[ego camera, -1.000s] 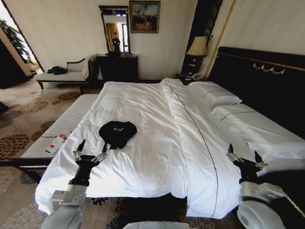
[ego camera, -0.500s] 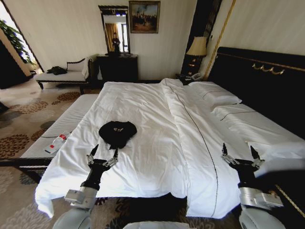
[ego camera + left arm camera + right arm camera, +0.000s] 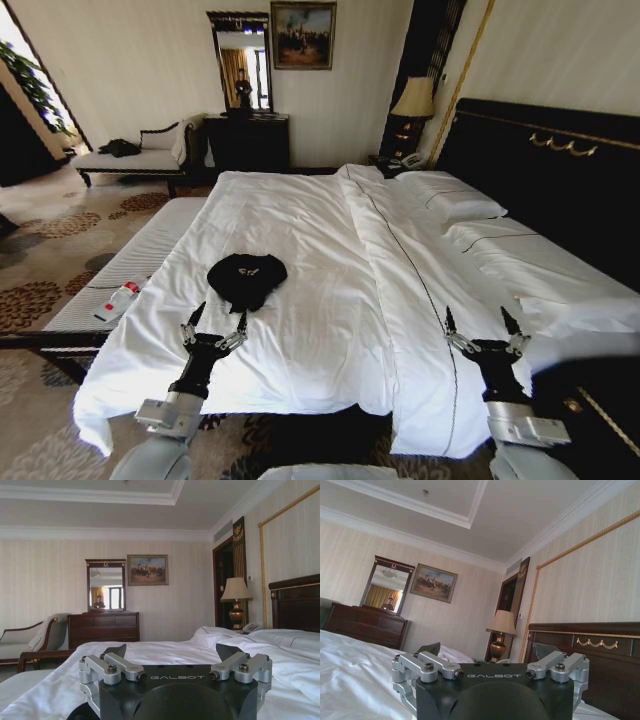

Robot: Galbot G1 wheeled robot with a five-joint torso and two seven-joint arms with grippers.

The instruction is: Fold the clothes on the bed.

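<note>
The left gripper (image 3: 214, 328) hangs with jaws released, after a small shift rightward and down, just short of the crumpled black short-sleeved T-shirt (image 3: 246, 277) lying ahead of them on the large white-sheeted bed (image 3: 300, 215). The right gripper (image 3: 486, 332), jaws released too, has slid leftward over the duvet, well apart from the shirt. Folding looks unstarted; the lettering is unreadable.

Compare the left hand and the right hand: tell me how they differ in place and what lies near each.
The left hand hovers over the bed's near edge just short of the black T-shirt; the right hand is far from it, over the folded-back duvet toward the pillows. The left hand is nearer the striped bench; the right hand nearer the headboard. Both are open and empty.
</note>
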